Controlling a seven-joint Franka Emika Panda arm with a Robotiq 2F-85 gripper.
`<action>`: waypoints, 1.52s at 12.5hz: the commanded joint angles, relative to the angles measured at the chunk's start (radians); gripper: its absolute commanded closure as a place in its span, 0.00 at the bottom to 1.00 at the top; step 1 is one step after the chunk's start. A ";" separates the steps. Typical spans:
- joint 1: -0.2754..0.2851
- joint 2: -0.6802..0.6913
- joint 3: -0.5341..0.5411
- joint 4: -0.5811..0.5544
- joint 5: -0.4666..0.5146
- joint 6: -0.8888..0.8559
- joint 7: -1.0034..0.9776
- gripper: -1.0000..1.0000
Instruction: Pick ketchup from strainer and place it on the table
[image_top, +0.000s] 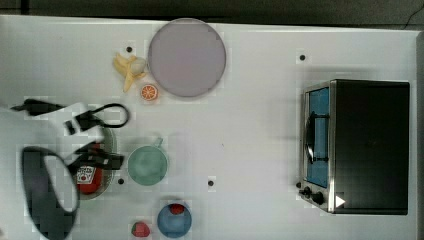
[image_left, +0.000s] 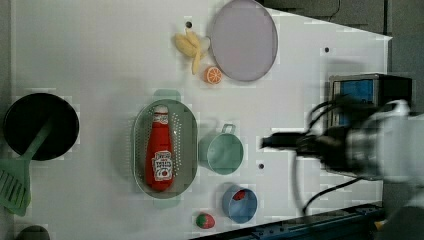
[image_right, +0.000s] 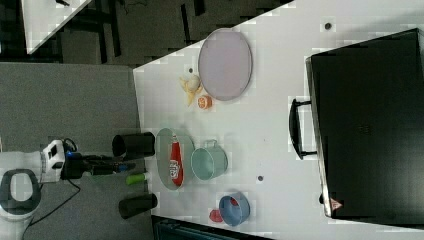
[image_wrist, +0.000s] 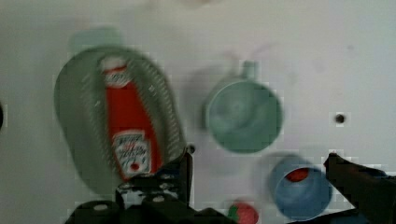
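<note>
The ketchup (image_left: 160, 152) lies flat in the strainer (image_left: 188, 131), untouched. The gripper (image_wrist: 259, 161), fingers spread wide, hovers above (good); I'd centre it across the bottle's body before descending.

Ketchup (image_left: 160, 152) bottle: smooth glossy plastic, paper label. Strainer (image_left: 188, 142): perforated matt plastic. Table (image_left: 100, 60): smooth white.

Red ketchup (image_left: 160, 152) bottle, white-capped, lies flat lengthwise inside pale green oval strainer (image_left: 188, 145); strainer rests on white table (image_left: 100, 60).
</note>
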 joint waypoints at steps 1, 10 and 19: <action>-0.002 0.029 0.096 -0.010 0.009 0.075 0.040 0.00; 0.012 0.250 0.202 -0.264 -0.190 0.592 0.266 0.00; 0.034 0.602 0.138 -0.248 -0.464 0.802 0.401 0.00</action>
